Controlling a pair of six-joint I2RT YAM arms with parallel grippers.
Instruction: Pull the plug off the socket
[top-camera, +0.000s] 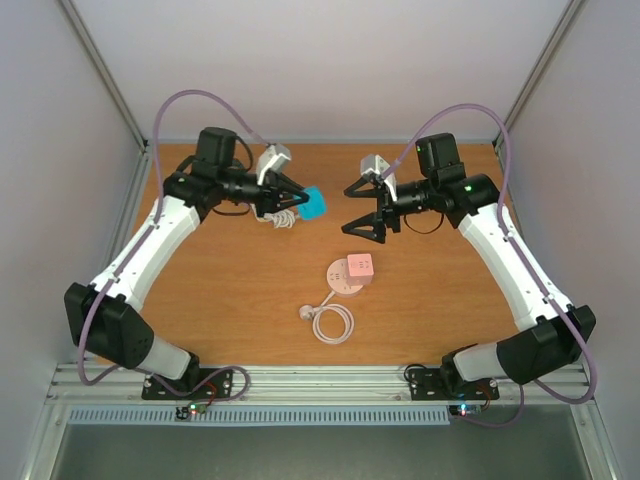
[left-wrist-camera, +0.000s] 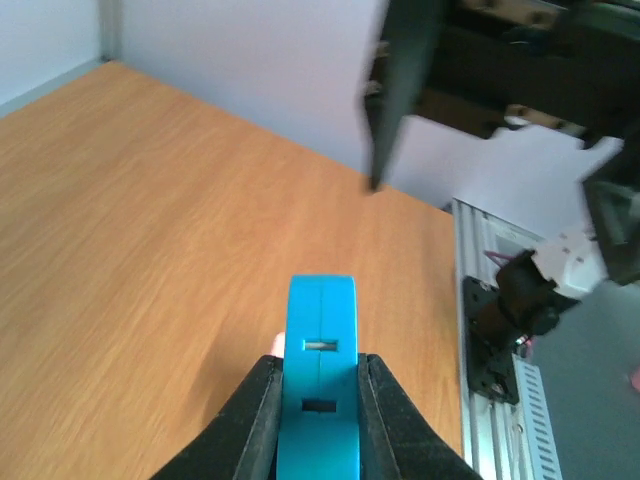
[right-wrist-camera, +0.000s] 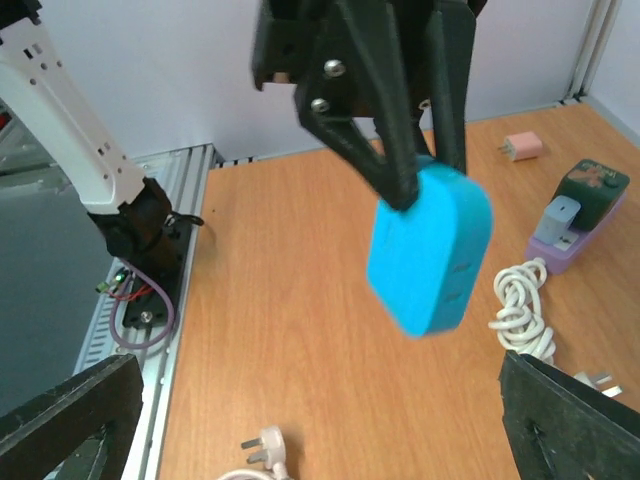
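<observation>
While L fingers (left-wrist-camera: 250, 425) clamp the blue adapter (top-camera: 315, 204) upper-mid frame, R fingers (right-wrist-camera: 70, 420) hang wide apart, holding nothing. Ctr frame: pink plug (top-camera: 361, 267) seated on white round socket (top-camera: 339, 278), resting on counter (top-camera: 230, 290).

Bright, even, diffuse light; faint soft shadows on the table (top-camera: 230, 290); left wrist background blurred.

The left arm (top-camera: 150, 245) and right arm (top-camera: 512, 262) have white tube links between bulky black joints. A lilac cable (top-camera: 190, 93) loops along each, from black bolted base plates (top-camera: 195, 384) at the near edge. A green light (top-camera: 467, 185) glows on the right arm. Black triangular fingers (right-wrist-camera: 375, 110) carry silver screw heads (right-wrist-camera: 331, 68)
</observation>
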